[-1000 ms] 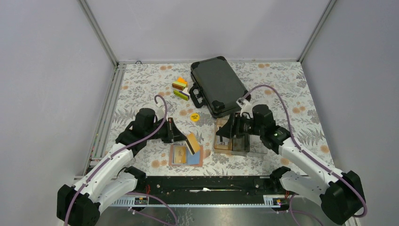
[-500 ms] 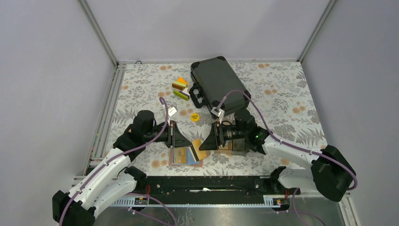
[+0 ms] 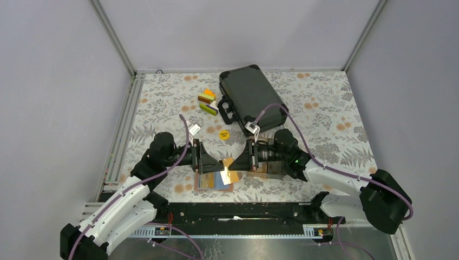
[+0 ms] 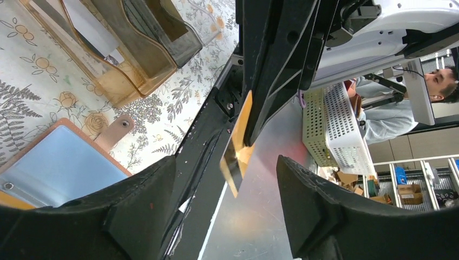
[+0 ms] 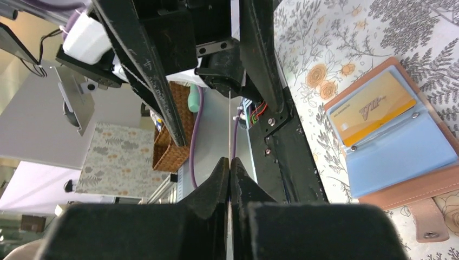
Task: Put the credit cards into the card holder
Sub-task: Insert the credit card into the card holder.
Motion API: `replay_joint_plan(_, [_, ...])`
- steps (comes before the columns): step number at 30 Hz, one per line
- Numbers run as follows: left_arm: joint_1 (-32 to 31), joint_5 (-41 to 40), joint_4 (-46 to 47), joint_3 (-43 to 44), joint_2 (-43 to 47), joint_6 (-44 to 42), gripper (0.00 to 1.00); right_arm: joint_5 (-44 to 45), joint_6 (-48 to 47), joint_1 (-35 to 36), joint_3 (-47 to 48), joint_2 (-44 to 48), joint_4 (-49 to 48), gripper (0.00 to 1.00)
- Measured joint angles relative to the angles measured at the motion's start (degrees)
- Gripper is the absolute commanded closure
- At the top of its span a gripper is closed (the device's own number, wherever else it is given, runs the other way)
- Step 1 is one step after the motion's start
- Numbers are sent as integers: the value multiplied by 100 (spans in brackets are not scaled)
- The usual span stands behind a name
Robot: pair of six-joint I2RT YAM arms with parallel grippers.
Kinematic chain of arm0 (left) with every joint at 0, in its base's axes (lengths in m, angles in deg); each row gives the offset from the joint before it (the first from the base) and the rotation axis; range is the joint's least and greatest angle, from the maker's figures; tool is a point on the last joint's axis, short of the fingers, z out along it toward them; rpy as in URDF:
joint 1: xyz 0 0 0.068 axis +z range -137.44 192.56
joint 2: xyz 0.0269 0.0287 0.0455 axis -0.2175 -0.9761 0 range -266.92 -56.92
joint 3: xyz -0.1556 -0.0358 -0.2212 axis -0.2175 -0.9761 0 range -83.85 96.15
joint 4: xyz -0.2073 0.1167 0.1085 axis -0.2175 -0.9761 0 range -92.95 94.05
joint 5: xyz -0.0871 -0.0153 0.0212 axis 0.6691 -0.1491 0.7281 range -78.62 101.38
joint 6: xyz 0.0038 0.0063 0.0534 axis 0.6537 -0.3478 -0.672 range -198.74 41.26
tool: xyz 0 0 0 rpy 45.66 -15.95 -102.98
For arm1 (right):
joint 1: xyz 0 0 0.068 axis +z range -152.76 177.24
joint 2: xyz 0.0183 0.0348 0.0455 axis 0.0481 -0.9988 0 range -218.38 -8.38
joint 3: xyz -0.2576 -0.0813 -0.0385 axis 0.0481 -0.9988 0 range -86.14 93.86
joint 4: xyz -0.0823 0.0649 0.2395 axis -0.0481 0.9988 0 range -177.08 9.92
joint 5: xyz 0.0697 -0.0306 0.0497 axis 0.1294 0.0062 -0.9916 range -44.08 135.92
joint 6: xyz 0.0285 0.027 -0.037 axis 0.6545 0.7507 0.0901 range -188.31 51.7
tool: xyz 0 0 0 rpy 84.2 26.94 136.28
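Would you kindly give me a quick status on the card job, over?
Right gripper shut on orange-yellow card. Left gripper open, close opposite, may crowd the insert. Card holder lies open, another card already pocketed.

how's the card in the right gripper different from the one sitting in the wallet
The held card is off the table, pinched by the right gripper. The pocketed card is tucked into the open card holder.
The held card is tilted steeply and shows only as a thin edge in the right wrist view. The pocketed card lies flat, face up.
Both are orange-yellow.
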Motion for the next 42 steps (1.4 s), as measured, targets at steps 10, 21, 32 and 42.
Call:
replay_joint_plan(10, [-369, -37, 1635, -949, 166, 1263, 70, 501, 426, 2, -380, 236, -973, 100])
replay_joint_plan(21, [-640, -750, 1502, -1014, 258, 1327, 100, 988, 387, 4, -393, 205, -595, 46])
replay_joint_plan(32, [439, -1884, -1360, -691, -389, 310, 100, 2579, 114, 691, -337, 114, 1746, 41])
replay_joint_plan(42, [439, -2227, -1862, -684, -348, 190, 100, 3213, 256, 1266, -144, -1056, 1843, 49])
